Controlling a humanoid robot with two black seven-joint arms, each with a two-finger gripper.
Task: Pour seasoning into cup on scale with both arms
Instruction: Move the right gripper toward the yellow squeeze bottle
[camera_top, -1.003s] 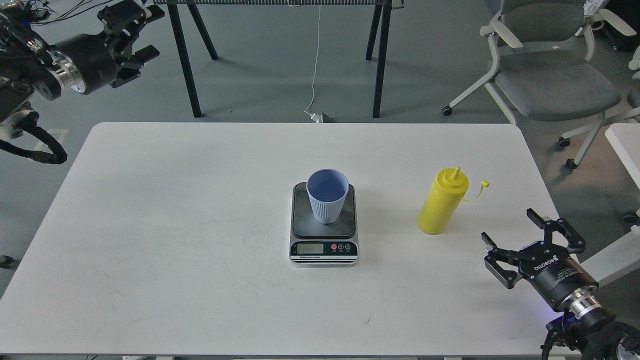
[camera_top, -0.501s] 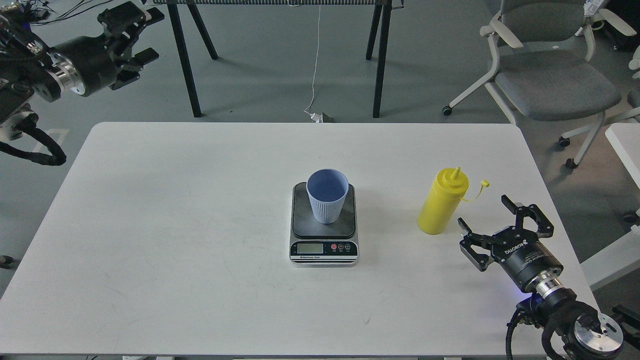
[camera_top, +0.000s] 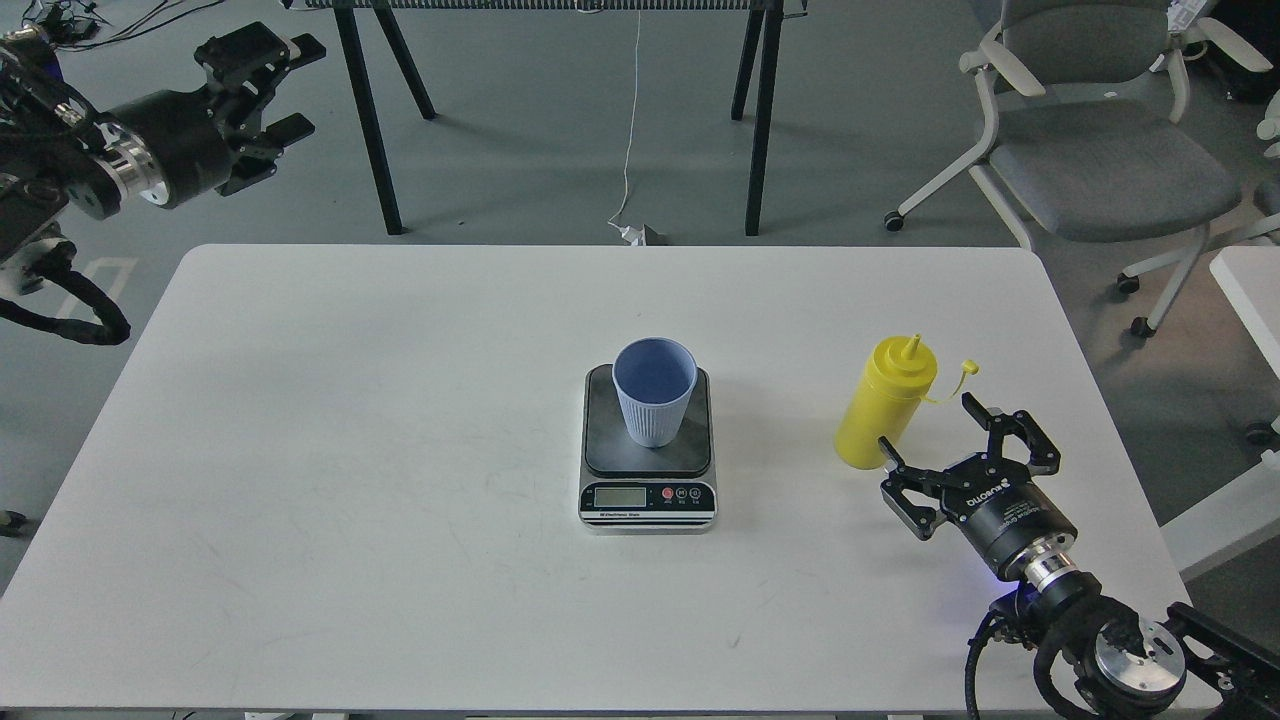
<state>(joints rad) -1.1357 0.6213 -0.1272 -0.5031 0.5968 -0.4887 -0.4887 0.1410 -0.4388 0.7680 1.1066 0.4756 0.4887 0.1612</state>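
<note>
The yellow seasoning bottle (camera_top: 886, 403) stands upright on the white table (camera_top: 400, 420), right of centre, its small cap hanging to the right. The light blue ribbed cup (camera_top: 655, 391) stands upright on the dark plate of the scale (camera_top: 648, 450) at the table's middle. My right gripper (camera_top: 930, 425) is open and empty, just right of and in front of the bottle's lower part, its left finger close to the base. My left gripper (camera_top: 275, 85) is open and empty, held high beyond the table's far left corner.
Black trestle legs (camera_top: 375, 120) stand behind the table. A grey office chair (camera_top: 1100, 150) is at the back right. A white surface's edge (camera_top: 1250, 300) shows at the far right.
My right gripper has moved left and slightly down across the table's right side, from near the right edge to beside the bottle. My left arm has drifted slightly left and down.
</note>
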